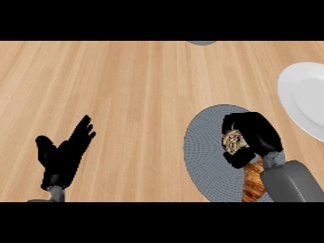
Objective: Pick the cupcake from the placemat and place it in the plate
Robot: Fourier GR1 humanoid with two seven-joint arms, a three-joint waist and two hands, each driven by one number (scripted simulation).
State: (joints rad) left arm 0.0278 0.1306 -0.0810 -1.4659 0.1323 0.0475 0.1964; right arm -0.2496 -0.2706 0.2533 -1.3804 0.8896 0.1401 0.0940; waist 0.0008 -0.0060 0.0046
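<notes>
1 plate [311, 102], 1 placemat [205, 147], 1 cupcake [233, 141], 1 pastry [252, 182], 2 robot hands: left [62, 154], right [252, 135].

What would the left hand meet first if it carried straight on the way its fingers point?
Probably nothing: the left hand points up-right over bare counter, free to the picture's edge.
</notes>
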